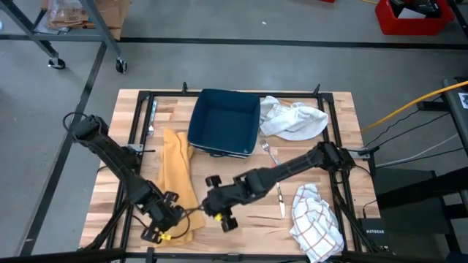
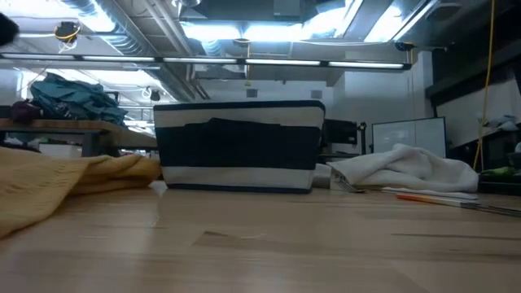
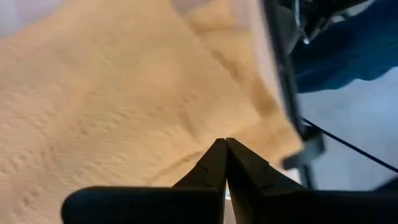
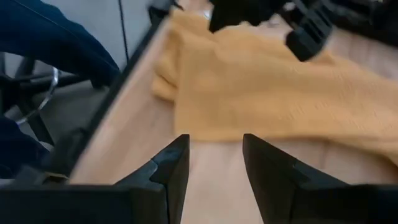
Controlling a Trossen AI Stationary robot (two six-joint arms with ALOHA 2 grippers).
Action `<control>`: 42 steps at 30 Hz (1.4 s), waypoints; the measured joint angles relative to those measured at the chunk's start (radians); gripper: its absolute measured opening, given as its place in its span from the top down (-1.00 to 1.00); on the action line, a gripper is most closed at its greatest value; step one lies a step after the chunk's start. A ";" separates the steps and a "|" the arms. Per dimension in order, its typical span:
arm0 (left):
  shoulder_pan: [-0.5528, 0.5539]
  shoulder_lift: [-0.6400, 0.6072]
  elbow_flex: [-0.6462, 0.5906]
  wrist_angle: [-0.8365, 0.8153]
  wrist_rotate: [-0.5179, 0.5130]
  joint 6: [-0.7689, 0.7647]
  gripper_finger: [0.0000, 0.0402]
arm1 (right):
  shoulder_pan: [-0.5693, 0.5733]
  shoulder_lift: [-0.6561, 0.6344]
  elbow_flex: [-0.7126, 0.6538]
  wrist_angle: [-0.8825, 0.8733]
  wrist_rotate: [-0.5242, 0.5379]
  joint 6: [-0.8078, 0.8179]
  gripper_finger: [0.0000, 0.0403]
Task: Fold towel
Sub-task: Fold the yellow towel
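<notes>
The yellow towel (image 1: 175, 172) lies flat in a long strip on the left part of the wooden table, also seen at the left of the low view (image 2: 49, 183). My left gripper (image 1: 164, 223) is shut over the towel's near end (image 3: 124, 106), pointing steeply down. My right gripper (image 1: 219, 208) stands open just right of that end. Its fingers (image 4: 214, 165) hang over bare wood beside the towel's edge (image 4: 280, 93), with nothing between them. My left gripper's shut fingertips (image 3: 225, 149) point down at the towel's near end from above. Whether they touch the cloth cannot be told, but they have none of it between them.
A dark blue bin (image 1: 223, 123) stands at the table's far middle, with a white cloth (image 1: 292, 118) to its right. A checked cloth (image 1: 316, 223) lies at the near right. A fork (image 1: 270, 153) and another utensil (image 1: 281, 201) lie between them.
</notes>
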 joint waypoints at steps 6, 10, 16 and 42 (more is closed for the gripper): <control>-0.055 -0.013 0.001 0.001 0.027 -0.101 0.99 | 0.034 0.006 0.000 0.090 0.001 0.001 0.23; -0.081 -0.013 0.001 0.002 0.036 -0.108 0.89 | 0.040 0.027 0.000 0.179 -0.007 0.020 0.23; -0.112 -0.013 0.001 0.006 0.028 -0.106 0.47 | 0.040 0.092 0.001 0.281 -0.031 0.022 0.23; -0.263 0.100 -0.050 0.075 -0.206 0.217 0.06 | 0.043 0.280 0.001 0.391 0.020 -0.203 0.23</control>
